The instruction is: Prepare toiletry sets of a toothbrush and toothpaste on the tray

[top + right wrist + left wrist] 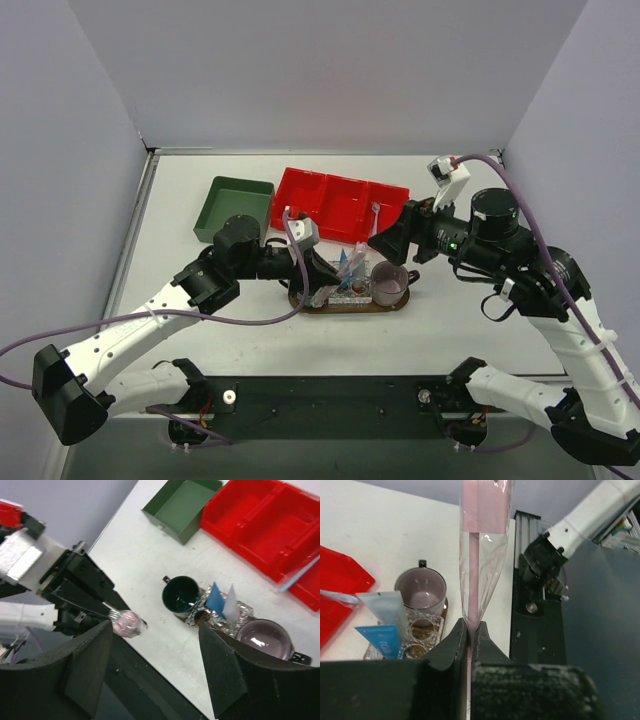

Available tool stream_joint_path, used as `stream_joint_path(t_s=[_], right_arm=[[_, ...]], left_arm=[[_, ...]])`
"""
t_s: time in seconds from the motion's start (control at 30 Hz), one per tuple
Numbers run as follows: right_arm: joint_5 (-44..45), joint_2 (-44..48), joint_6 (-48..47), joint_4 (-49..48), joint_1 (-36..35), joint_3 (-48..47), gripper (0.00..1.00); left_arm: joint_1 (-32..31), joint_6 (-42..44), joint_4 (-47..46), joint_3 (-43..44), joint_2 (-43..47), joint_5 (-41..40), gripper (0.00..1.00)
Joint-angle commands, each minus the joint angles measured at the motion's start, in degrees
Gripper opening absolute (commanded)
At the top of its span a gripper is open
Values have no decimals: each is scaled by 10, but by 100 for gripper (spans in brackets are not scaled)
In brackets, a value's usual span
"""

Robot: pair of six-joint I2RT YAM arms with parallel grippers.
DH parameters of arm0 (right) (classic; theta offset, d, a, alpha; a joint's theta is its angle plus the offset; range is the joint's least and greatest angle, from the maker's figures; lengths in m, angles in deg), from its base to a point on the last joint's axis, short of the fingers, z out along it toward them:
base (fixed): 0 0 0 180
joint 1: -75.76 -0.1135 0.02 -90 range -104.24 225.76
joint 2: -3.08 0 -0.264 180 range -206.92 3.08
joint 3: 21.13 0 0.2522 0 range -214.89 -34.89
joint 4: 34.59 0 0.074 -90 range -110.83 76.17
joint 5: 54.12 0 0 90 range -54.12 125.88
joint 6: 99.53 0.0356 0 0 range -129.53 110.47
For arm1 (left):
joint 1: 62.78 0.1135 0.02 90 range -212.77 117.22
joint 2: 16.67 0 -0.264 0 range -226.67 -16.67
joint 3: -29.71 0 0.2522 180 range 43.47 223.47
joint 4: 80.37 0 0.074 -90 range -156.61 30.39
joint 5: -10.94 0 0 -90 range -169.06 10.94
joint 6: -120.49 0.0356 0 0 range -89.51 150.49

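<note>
Left gripper (pixel 470 628) is clamped tight on a pink toothbrush (pixel 479 545) in its clear wrapper, fingers pinched right down on the handle, and it holds the brush in the air beside the left end of the tray (pixel 345 306), not resting on anything. From the right wrist view the wrapped brush head sticks out just to the near-left of the dark green mug (pixel 181 594), which stands on the tray's left end. At the tray's right end sits the translucent pink mug (pixel 388 283), upright, nothing inside. Between the two mugs, mid-tray, a clear patterned holder (pixel 220 618) carries a blue toothpaste tube (pixel 216 600) and a white toothpaste tube (pixel 231 604), both standing on end. Right gripper (pixel 386 241) hangs above and just behind the tray's right end, jaws spread wide with nothing between them. Behind the tray is the red three-compartment bin (pixel 345 195), with a pale blue toothbrush (pixel 300 572) lying in it; behind and to the left of the tray, the green square box (pixel 235 205).
</note>
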Motion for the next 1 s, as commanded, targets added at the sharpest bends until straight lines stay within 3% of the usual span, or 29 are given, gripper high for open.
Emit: stream_joint_path(t_s=[0.0,0.3,0.43,0.8,0.97], right_arm=[[-114,-19,0,25,1,-12,62],[-113,-31,0,4,-60,24,59],[-101,-38,-1,-6,-86,29,51],[-87,-17,6,-26,-88,58,26],[-68,-3,8,-29,-90,73,1]], left_arm=[[0,38,17,-2,7,86,0],[-5,36,20,-3,3,95,0],[-7,34,19,-3,-3,97,0],[-9,22,6,-9,-8,102,0],[-10,20,9,-8,-9,82,0]])
